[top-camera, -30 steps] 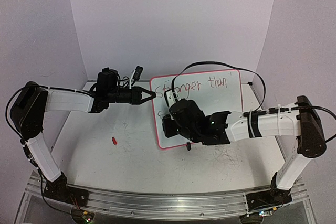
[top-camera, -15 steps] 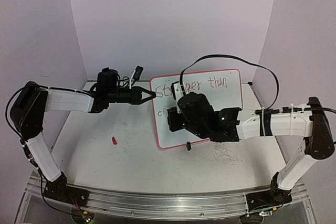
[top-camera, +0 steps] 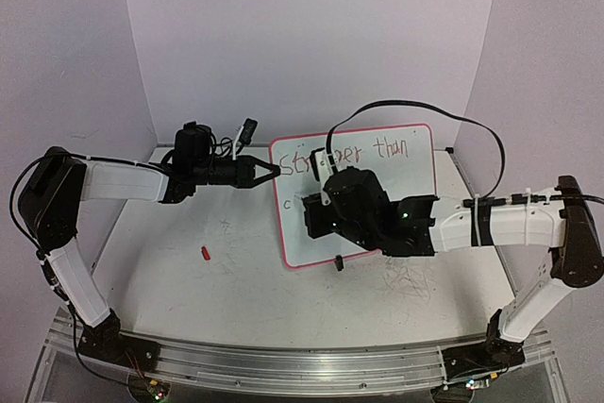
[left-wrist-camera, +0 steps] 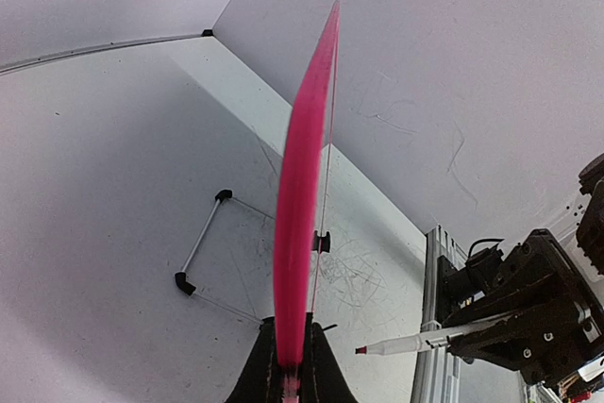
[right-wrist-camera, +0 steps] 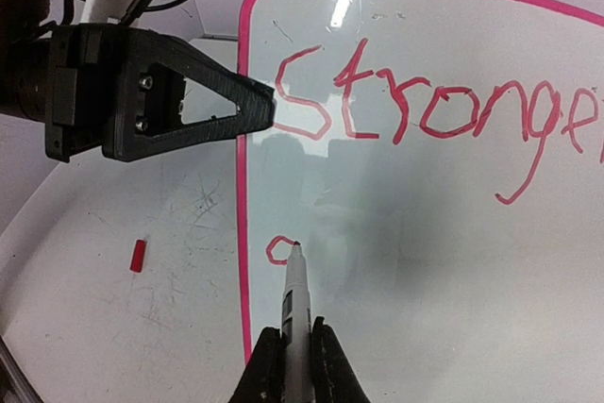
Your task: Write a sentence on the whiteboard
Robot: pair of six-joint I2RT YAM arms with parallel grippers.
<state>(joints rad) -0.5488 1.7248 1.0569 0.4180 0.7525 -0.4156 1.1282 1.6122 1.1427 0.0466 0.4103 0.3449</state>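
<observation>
Here the whiteboard is propped at the table's far middle, its long axis set left to right and its written face tilted toward the arms. One sentence is shown in two lines. "Stronger" is partly hidden overhead by the right arm, and only a "c" is made out below. The board's left rim is clamped by the left gripper. One marker is pinched in the right gripper, with its tip just off the board. One red cap is seen on the tabletop.

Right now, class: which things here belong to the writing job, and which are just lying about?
In the job: whiteboard, clamped at its edge by the left fingers; unfinished sentence; marker in the right fingers.
Lying about: small red piece on the tabletop; grey scribbles there.
</observation>
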